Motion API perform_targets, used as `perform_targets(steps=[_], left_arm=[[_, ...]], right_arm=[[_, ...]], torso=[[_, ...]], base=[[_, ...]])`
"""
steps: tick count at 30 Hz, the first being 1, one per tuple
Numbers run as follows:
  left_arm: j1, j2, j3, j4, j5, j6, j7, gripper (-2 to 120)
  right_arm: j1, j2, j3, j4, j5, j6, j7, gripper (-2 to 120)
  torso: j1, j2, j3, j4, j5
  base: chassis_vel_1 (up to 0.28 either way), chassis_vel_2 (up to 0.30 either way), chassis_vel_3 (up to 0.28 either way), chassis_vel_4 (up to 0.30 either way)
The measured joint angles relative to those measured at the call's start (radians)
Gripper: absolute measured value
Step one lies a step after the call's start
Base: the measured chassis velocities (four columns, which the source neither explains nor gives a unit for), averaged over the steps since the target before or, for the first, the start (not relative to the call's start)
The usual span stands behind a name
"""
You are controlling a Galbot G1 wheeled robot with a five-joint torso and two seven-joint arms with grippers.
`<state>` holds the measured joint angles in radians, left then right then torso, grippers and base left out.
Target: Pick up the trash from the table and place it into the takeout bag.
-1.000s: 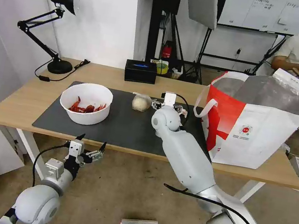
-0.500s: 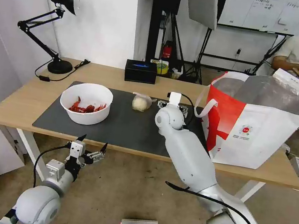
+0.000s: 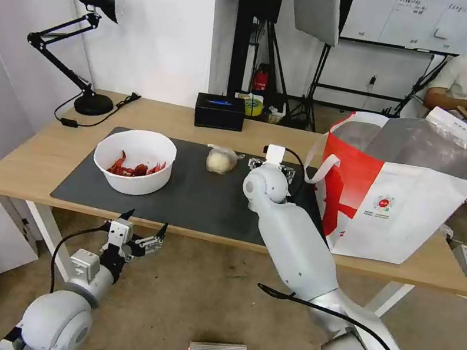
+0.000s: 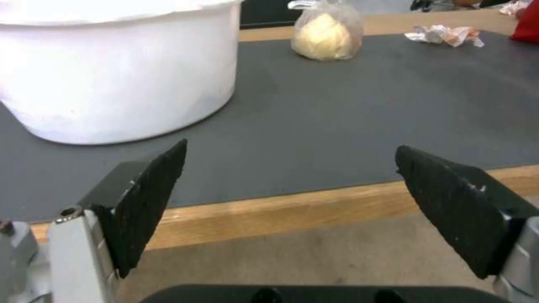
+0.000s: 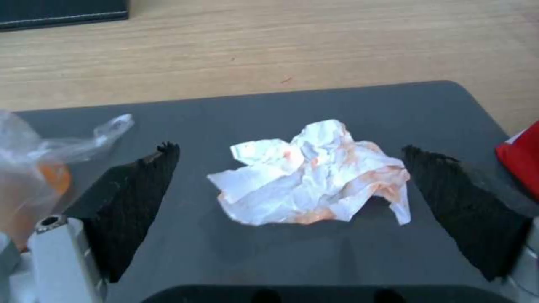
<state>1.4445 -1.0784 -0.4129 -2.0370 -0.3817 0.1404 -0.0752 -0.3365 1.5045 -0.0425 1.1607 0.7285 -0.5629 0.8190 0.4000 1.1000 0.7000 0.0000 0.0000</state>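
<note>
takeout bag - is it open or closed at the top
Open. The takeout bag stands upright on the table, its mouth spread wide so the silver foil lining shows inside, one white loop handle hanging down its side.

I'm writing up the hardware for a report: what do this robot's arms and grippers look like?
Both arms are smooth, rounded shells in glossy light grey-white, with black cables looping outside along them. The left gripper and right gripper each have two pointed, wedge-shaped black textured pads on silver metal mounts, with a white block at the wrist.
</note>
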Motion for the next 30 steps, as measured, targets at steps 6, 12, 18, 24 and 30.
perform_targets(steps=[6, 12, 18, 24, 30], left_arm=[[-0.002, -0.002, 0.008, 0.004, 0.0, 0.001, 0.0, 100], [-0.004, -0.002, 0.01, 0.004, 0.001, 0.004, -0.001, 100], [-0.006, -0.003, 0.015, 0.004, 0.001, 0.006, -0.002, 100], [-0.006, -0.003, 0.019, 0.003, 0.003, 0.006, -0.003, 100], [-0.006, 0.0, 0.026, 0.006, 0.005, 0.006, -0.003, 100]], right_arm=[[0.028, 0.004, 0.014, -0.046, 0.003, -0.003, -0.022, 100], [0.055, 0.012, 0.023, -0.092, 0.001, -0.003, -0.048, 100], [0.077, 0.024, 0.026, -0.126, -0.002, -0.003, -0.07, 100], [0.099, 0.028, 0.031, -0.159, -0.006, -0.01, -0.082, 100], [0.111, 0.029, 0.042, -0.185, -0.005, -0.026, -0.093, 100]], torso=[[0.0, 0.0, 0.0, 0.0, 0.0], [0.0, 0.0, 0.0, 0.0, 0.0], [0.0, 0.0, 0.0, 0.0, 0.0], [0.0, 0.0, 0.0, 0.0, 0.0], [0.0, 0.0, 0.0, 0.0, 0.0]], base=[[0.0, 0.0, 0.0, 0.0], [0.0, 0.0, 0.0, 0.0], [0.0, 0.0, 0.0, 0.0], [0.0, 0.0, 0.0, 0.0], [0.0, 0.0, 0.0, 0.0]])
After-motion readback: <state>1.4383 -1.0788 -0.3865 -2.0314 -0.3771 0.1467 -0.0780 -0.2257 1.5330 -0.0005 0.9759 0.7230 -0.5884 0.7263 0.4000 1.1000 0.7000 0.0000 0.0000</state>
